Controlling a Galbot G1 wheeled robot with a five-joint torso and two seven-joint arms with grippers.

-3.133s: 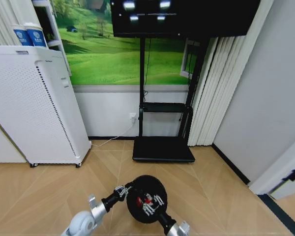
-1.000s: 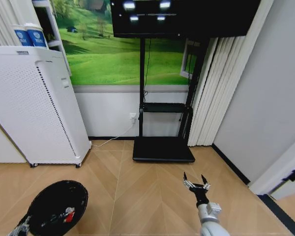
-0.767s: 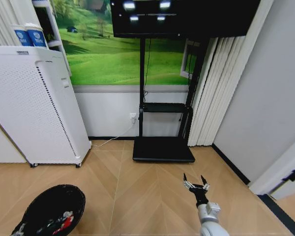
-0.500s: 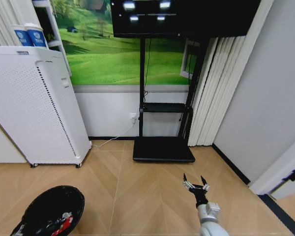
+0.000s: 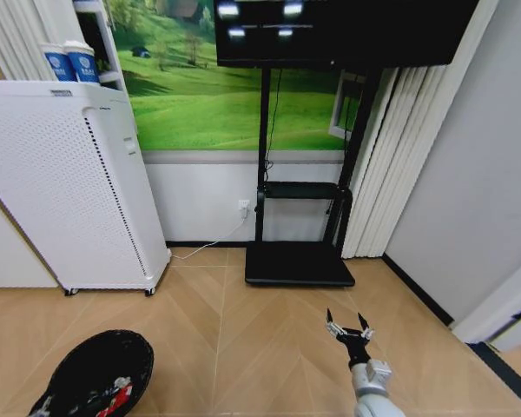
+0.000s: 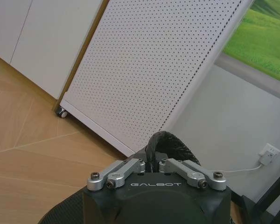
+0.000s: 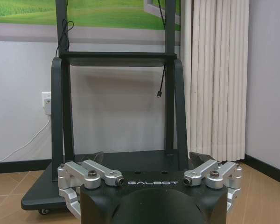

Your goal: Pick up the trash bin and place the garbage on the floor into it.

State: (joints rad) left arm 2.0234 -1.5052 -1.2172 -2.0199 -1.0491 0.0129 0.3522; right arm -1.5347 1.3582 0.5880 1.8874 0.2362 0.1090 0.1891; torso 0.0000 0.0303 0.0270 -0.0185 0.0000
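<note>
Low left, round black trash bin (image 5: 94,375) holds crumpled garbage (image 5: 113,395).

I count one trash bin (image 5: 94,372) held up by the left gripper, with red-and-white garbage (image 5: 113,393) inside (too jumbled for me to number the pieces). Two blue-and-white paper cups (image 5: 69,61) stand atop one white perforated unit (image 5: 65,182). One black screen stand (image 5: 300,187). I see two grippers: the left gripper (image 6: 154,164) and the right gripper (image 5: 347,327).
</note>
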